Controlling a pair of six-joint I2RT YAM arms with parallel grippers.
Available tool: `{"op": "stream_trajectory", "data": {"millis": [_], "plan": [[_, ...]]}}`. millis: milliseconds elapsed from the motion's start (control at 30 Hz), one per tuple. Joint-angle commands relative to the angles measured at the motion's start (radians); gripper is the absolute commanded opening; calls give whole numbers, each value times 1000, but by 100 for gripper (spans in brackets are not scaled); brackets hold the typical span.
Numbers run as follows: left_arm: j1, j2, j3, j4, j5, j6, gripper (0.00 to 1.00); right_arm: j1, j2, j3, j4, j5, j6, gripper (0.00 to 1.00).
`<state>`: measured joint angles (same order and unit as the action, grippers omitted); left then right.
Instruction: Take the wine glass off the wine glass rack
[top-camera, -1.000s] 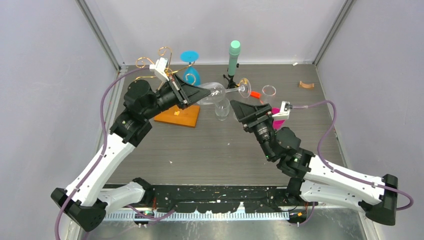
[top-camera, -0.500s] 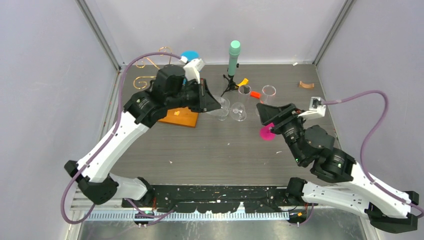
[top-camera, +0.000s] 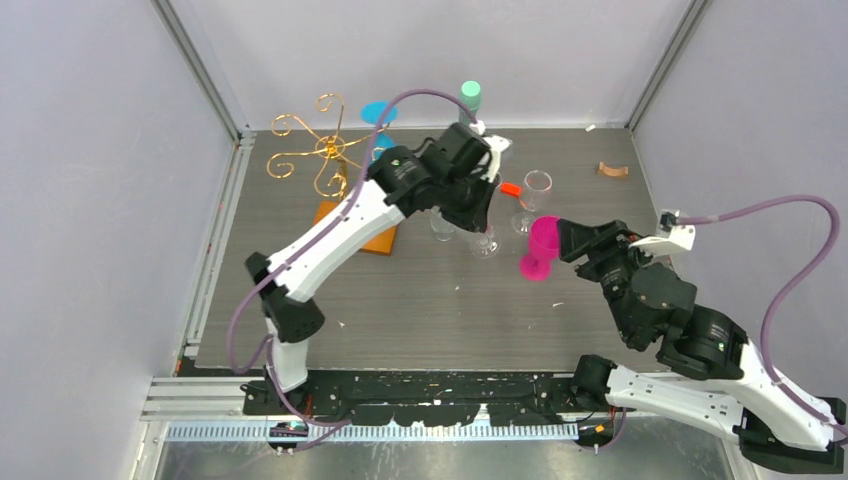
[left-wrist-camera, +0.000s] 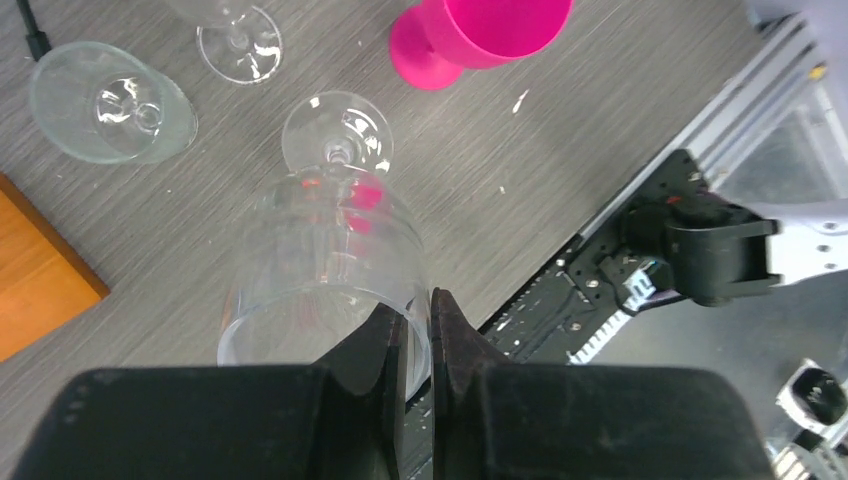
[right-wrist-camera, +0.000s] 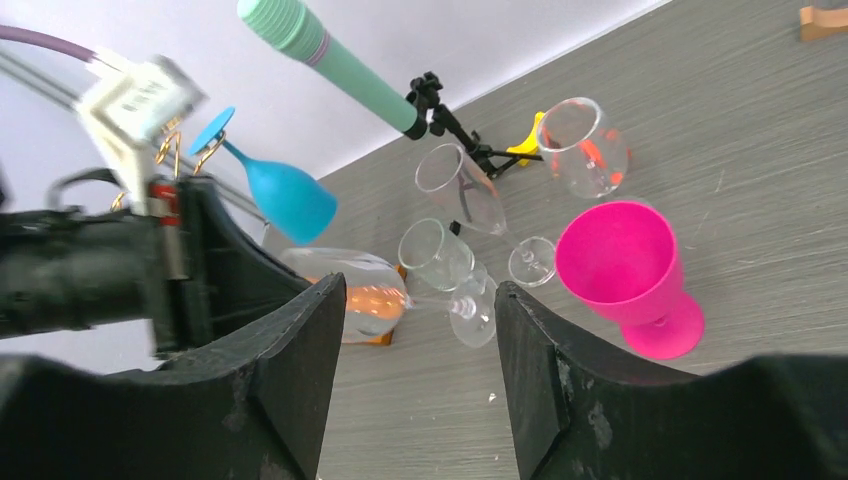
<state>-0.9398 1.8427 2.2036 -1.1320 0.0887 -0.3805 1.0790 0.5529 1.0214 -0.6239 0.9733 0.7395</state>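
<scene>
Grey desk (top-camera: 420, 300) between pale walls. Near right, the right tool (right-wrist-camera: 415, 300) hangs open and empty beside a pink goblet (top-camera: 543, 245). Mid-desk, the left tool (left-wrist-camera: 418, 320) pinches the wine glass (left-wrist-camera: 330, 250) by its rim, hiding the bowl from above. Far left stands the wine glass rack (top-camera: 318, 155), its base partly behind the arm.

Clear glass, gold wire, wood and plastic.
The wine glass (left-wrist-camera: 320, 262) was clear and glossy. The rack (top-camera: 327, 150) was shiny gold wire on a smooth orange-brown wooden base (left-wrist-camera: 40, 270). The pink cup (right-wrist-camera: 620, 262) looked like matt plastic, and the table (top-camera: 420, 300) was dull grey wood grain.
</scene>
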Motion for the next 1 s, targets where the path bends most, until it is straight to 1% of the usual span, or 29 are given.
{"op": "stream_trajectory", "data": {"millis": [0, 67, 133, 300, 467, 767, 867, 967], "plan": [[-33, 108, 161, -102, -56, 62, 0, 4, -62, 30, -61, 94, 20, 61], [-42, 169, 206, -118, -46, 65, 0, 4, -78, 29, -75, 99, 28, 60], [-43, 223, 231, -110, 5, 73, 0, 4, -88, 25, -87, 103, 32, 60], [-50, 341, 270, -109, 16, 60, 0, 4, -88, 30, -118, 101, 47, 60], [-53, 371, 267, -74, -2, 54, 0, 4, -94, 20, -130, 97, 75, 60], [-54, 428, 275, -62, -7, 62, 1, 3, -107, -25, -118, 79, 128, 61], [-54, 440, 280, -63, 5, 67, 15, 4, -122, -49, -86, 71, 130, 63], [-54, 442, 290, -65, -21, 76, 31, 4, -128, -58, -74, 73, 130, 63]]}}
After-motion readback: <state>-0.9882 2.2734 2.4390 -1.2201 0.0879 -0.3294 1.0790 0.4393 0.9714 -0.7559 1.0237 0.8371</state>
